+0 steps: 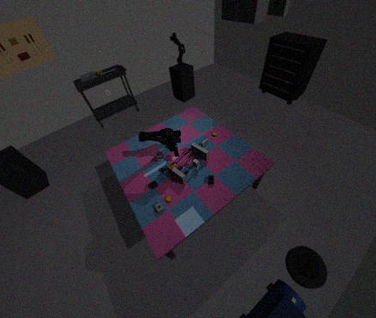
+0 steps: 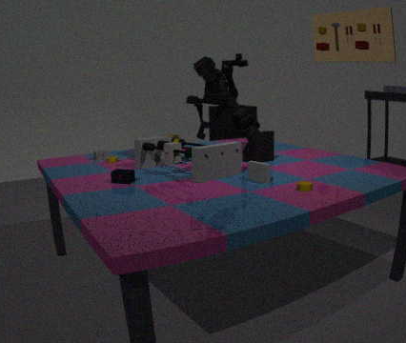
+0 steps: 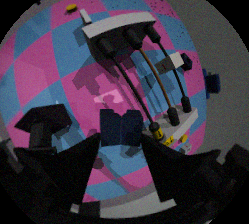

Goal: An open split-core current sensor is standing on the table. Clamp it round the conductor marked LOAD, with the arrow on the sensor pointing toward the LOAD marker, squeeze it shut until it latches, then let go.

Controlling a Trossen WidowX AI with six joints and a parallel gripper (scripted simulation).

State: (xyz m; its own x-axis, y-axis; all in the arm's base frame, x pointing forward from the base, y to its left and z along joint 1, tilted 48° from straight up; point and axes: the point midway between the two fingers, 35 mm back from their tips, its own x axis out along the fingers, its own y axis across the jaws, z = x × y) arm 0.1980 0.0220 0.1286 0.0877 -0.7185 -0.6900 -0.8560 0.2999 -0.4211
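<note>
My gripper (image 3: 120,136) (image 1: 176,152) (image 2: 203,131) is shut on the dark sensor (image 3: 111,127), whose two dark halves show side by side between the fingertips in the wrist view. The sensor is held above the table, beside the nearest black conductor (image 3: 134,96), and not round it. That conductor has a yellow sleeve (image 3: 156,131) at its end, by the yellow marker (image 3: 169,141) on one white terminal block (image 3: 186,122) (image 1: 176,174). A brown conductor (image 3: 156,74) and another black one (image 3: 176,75) run alongside. The sensor's arrow cannot be made out.
The other terminal block (image 3: 119,22) (image 1: 200,151) (image 2: 217,163) stands at the conductors' far end. A white block (image 3: 170,63) sits by the outer conductor. A black block (image 1: 211,180) (image 2: 123,176), small white blocks (image 1: 159,208) (image 2: 259,171) and yellow discs (image 1: 168,199) (image 2: 304,186) stand around.
</note>
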